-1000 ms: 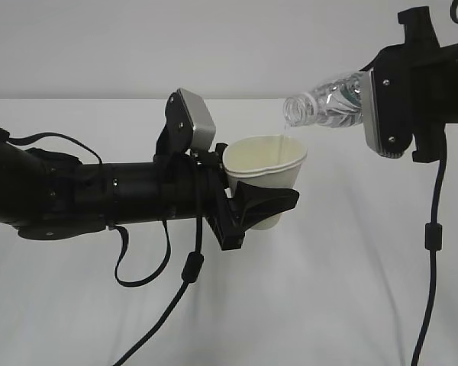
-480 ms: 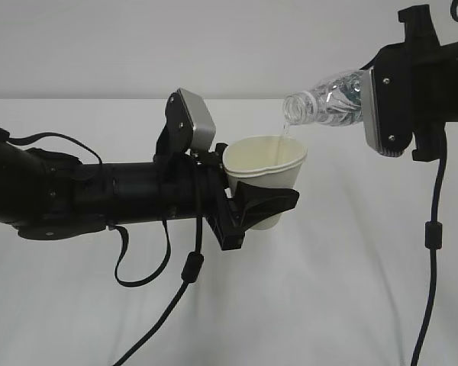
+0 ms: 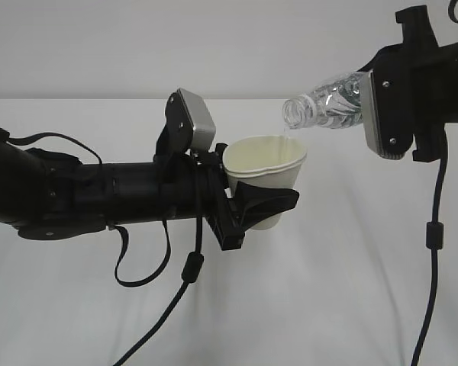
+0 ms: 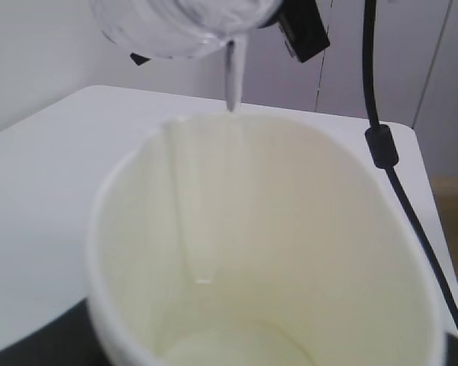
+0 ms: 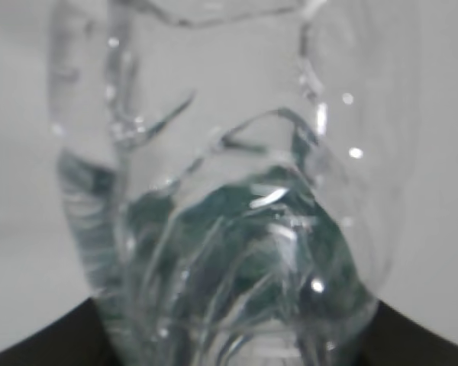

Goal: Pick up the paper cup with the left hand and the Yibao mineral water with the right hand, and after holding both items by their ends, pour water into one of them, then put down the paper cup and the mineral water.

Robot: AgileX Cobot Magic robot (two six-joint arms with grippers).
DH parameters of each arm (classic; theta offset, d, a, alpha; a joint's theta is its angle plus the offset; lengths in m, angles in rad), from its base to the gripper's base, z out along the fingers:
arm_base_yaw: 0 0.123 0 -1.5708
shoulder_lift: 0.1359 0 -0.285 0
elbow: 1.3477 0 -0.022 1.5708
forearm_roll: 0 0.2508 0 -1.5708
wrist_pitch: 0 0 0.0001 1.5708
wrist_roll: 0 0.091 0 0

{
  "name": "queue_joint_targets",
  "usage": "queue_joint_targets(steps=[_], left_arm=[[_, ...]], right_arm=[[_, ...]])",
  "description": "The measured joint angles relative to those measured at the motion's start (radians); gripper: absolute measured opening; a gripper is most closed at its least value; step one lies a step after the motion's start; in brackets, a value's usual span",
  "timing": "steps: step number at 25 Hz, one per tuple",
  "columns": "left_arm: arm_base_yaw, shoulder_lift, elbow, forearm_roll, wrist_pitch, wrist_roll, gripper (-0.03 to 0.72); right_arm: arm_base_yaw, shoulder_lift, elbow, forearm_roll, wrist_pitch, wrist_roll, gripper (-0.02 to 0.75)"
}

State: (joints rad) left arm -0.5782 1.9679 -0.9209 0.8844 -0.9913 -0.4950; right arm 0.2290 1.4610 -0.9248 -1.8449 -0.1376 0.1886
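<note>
No lettering, brand or number can be read anywhere; the clear ribbed plastic bottle [image 3: 328,101] shows only a blurred green tint through its wall, no legible words.

White paper cup [image 3: 266,174] upright in midair, clear tilted Yibao mineral water [image 3: 324,103] pouring into it

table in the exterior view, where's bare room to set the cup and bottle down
Bare table shows between the left arm's hanging cable and the right arm's cable, beneath the paper cup and bottle. Lower left is crowded by arm and cable loops.
</note>
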Motion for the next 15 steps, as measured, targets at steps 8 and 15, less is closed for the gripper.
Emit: queue_joint_targets(steps=[8,15], left_arm=[[0.0,0.0,0.0,0.0,0.001,0.0,0.4],[0.0,0.0,0.0,0.019,0.001,0.0,0.4]], right_arm=[[0.0,0.0,0.0,0.0,-0.001,-0.001,0.364],[0.0,0.0,-0.002,0.0,-0.001,-0.001,0.363]])
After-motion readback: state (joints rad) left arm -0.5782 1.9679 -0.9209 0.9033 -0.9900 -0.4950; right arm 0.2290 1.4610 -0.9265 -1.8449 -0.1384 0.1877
